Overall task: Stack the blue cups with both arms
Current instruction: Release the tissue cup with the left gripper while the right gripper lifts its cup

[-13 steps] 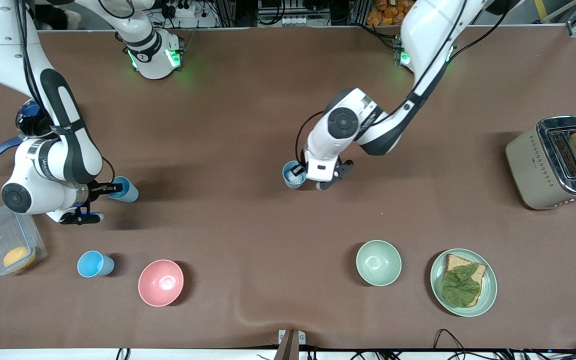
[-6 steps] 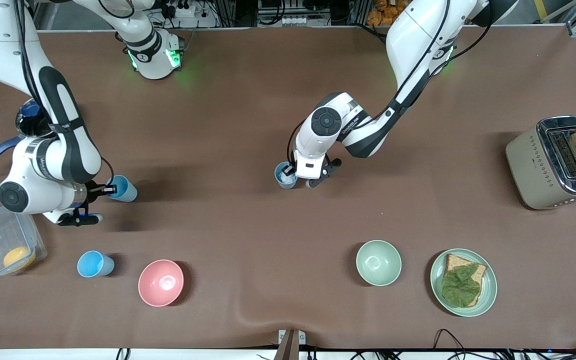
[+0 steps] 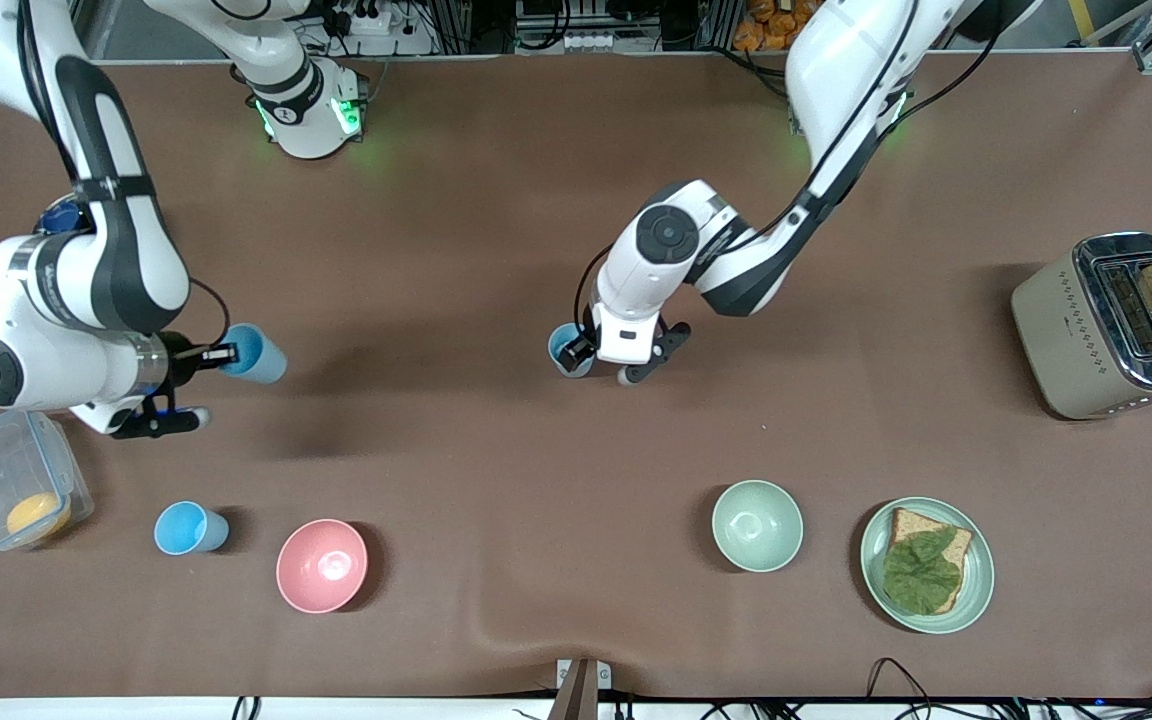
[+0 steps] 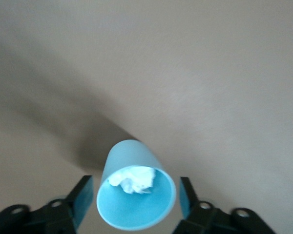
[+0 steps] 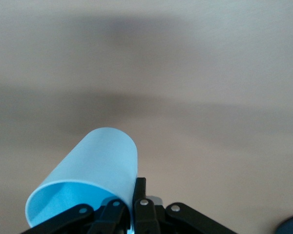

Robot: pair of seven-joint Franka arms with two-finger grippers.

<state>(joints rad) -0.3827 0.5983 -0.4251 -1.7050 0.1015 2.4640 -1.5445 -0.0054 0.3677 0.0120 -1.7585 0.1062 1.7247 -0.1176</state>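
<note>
- Blue plastic is what both arms are handling: the right gripper (image 3: 198,352) is pinching the rim of one blue cup (image 3: 254,354), carrying it roughly upright in the air, well above the table and toward the right arm's end from the pink bowl (image 3: 322,565).
- Left gripper (image 3: 588,352) is straddling a second blue cup (image 4: 136,191), which has white crumpled stuff inside; its jaws are standing wide on either side, not touching the cup's walls.
- A third cup (image 3: 190,527) is standing just beside the pink bowl, toward the right arm's end.
- Judging by this, the pick-up step is in hand; next the left jaws need lifting clear, then one cup needs lowering upright into another.
- Right arm is bending low with its wrist pointing mostly down; the left arm is pointing its wrist down.
</note>
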